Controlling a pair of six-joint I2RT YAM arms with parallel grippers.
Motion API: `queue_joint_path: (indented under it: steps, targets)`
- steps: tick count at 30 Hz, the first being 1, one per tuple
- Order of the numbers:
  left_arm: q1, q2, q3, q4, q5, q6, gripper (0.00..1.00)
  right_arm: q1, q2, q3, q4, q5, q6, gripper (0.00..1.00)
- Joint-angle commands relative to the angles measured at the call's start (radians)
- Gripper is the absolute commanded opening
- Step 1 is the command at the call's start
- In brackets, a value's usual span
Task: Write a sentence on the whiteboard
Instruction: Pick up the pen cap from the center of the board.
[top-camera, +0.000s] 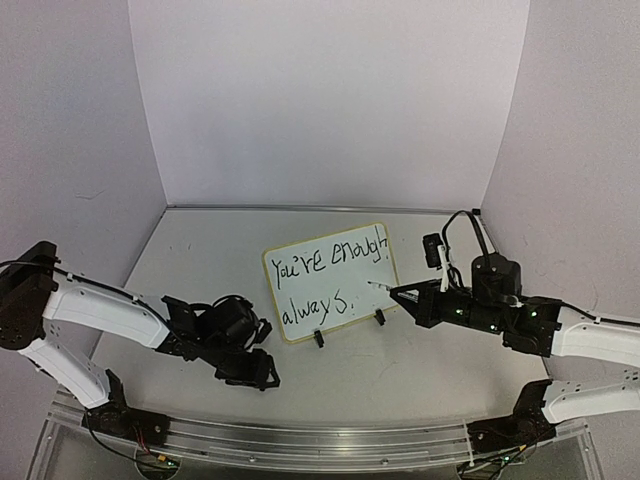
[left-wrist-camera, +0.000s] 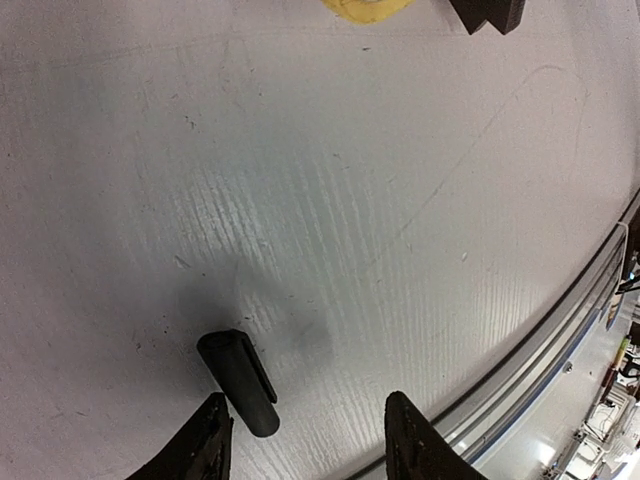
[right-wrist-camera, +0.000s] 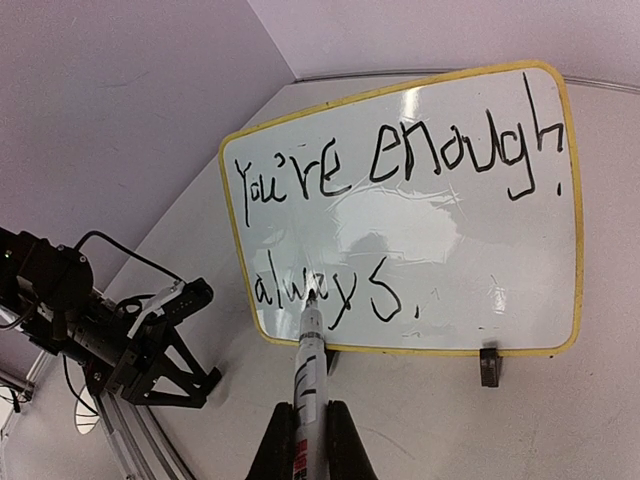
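The whiteboard (top-camera: 335, 284), a small glossy panel with rounded corners and a thin yellow rim, stands on two black clip feet (top-camera: 319, 339) at the middle of the grey tabletop (top-camera: 420, 370). The sentence (right-wrist-camera: 300, 180), in thin uneven black strokes, reads "You're enough" above "always." To the right of the whiteboard, the right end effector (right-wrist-camera: 312, 420) pinches a white marker (right-wrist-camera: 310, 365), whose tip hovers above the board. To the left of the whiteboard, the left end effector (left-wrist-camera: 305, 440) hangs low over the scuffed surface, fingers spread and empty. A black cylindrical marker cap (left-wrist-camera: 238, 382) lies just beside one finger.
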Motion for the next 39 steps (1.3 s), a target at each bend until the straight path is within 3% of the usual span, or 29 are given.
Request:
queue_joint_path:
  steps: [1,17,32,39]
  targets:
    - [-0.015,0.008,0.048,0.015,0.02,-0.064,0.52,-0.002,-0.021,0.005,-0.004,0.019,0.003,0.0]
    - [-0.062,0.042,0.033,0.059,0.014,-0.109,0.53,-0.001,-0.03,0.002,-0.007,0.025,0.006,0.0]
    - [-0.065,0.147,0.138,0.145,-0.039,0.043,0.53,-0.001,-0.049,-0.001,-0.013,0.031,0.014,0.0]
    - [-0.065,-0.01,0.087,0.142,-0.064,0.15,0.56,-0.002,-0.07,-0.006,-0.024,0.037,0.017,0.0]
